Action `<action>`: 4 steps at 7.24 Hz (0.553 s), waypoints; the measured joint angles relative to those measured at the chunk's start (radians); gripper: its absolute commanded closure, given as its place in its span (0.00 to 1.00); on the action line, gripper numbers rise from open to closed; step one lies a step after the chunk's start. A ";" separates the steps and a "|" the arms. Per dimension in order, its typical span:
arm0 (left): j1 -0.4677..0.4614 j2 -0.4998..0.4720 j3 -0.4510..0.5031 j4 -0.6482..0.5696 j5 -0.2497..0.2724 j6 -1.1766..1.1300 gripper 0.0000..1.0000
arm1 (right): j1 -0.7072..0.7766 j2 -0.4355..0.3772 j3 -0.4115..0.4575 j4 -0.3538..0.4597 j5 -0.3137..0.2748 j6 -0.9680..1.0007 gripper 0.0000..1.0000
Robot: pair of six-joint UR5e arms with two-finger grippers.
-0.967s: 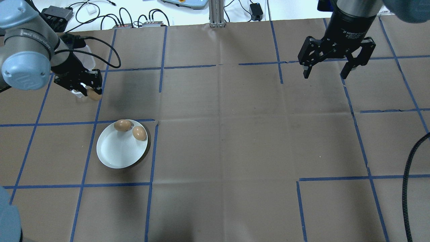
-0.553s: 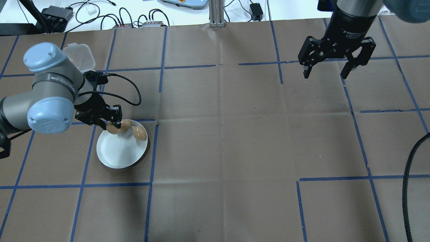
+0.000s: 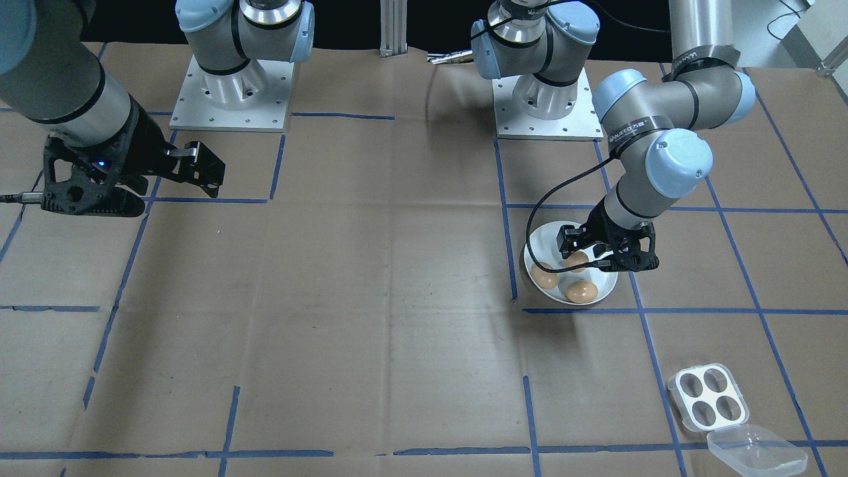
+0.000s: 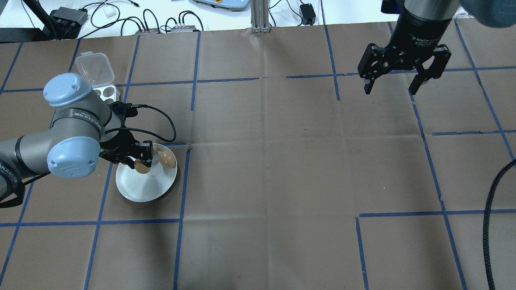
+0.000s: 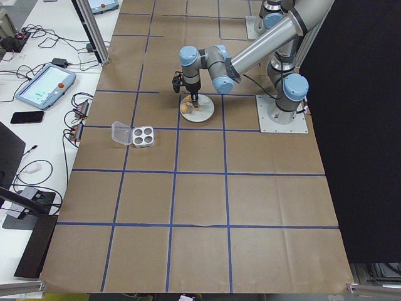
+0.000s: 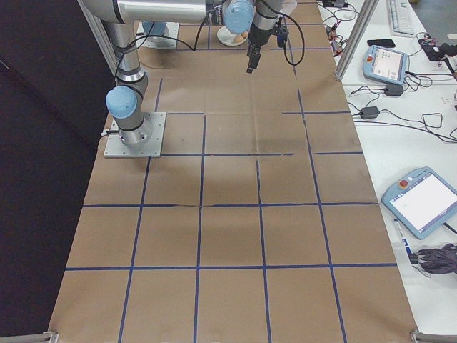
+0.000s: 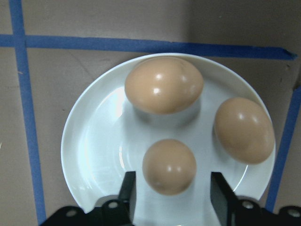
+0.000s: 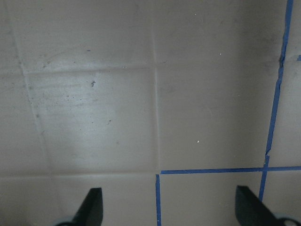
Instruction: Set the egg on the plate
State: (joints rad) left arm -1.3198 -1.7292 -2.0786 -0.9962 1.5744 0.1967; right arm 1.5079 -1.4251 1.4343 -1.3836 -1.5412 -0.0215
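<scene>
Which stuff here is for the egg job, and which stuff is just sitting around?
For the job:
- white plate
- egg just below the open fingers of the left tool, on the plate
- two eggs already on the plate
- clear egg tray, empty, lid open

Just sitting around:
- right tool, open, holding nothing
- cables and tablet off the table

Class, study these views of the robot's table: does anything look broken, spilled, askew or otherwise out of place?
Nothing stands out. Three intact eggs sit within the plate, the newest egg just below the open left gripper fingers. The egg tray lies open, all four cups empty. The right gripper hangs open over bare table.
</scene>
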 measured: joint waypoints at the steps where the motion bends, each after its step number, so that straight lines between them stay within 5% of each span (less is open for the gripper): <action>1: -0.001 0.014 0.031 -0.005 0.012 0.002 0.00 | 0.000 0.000 0.000 0.000 0.001 0.000 0.00; 4: -0.014 0.056 0.269 -0.218 0.023 -0.026 0.00 | 0.000 0.001 0.000 0.000 0.001 0.000 0.00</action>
State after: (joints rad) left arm -1.3333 -1.6730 -1.8100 -1.2138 1.5969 0.1702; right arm 1.5079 -1.4245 1.4343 -1.3837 -1.5404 -0.0215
